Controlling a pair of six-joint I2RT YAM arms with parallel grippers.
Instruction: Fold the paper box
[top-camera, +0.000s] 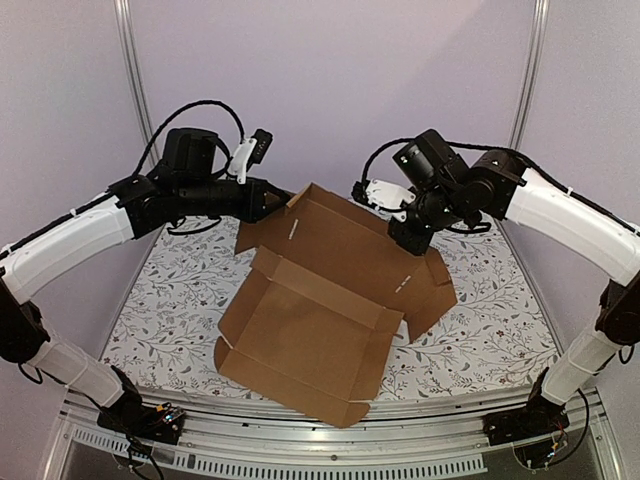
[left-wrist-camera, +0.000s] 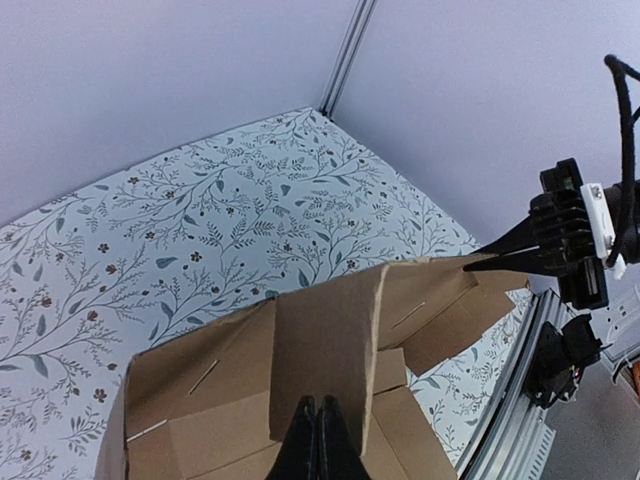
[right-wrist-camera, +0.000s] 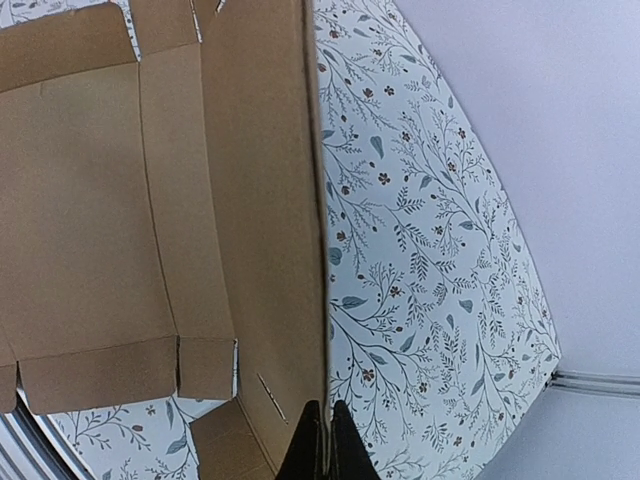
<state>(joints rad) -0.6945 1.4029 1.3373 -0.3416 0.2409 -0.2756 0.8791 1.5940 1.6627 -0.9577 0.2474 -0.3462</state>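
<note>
Pincers, left to right: my left pincer (top-camera: 283, 200) has its jaws together, pinching the left end of the raised rear panel (top-camera: 340, 235); my right pincer (top-camera: 403, 243) is likewise closed on the cardboard, tips at that panel's right end. Between them the paper box (top-camera: 310, 330) lies mid-table on the floral mat (top-camera: 160, 310), its front half flat with low, partly lifted side flaps (top-camera: 385, 355). I judge the fold barely begun: creases are started, but walls must be stood up, tabs tucked and the lid brought over and shut.
</note>
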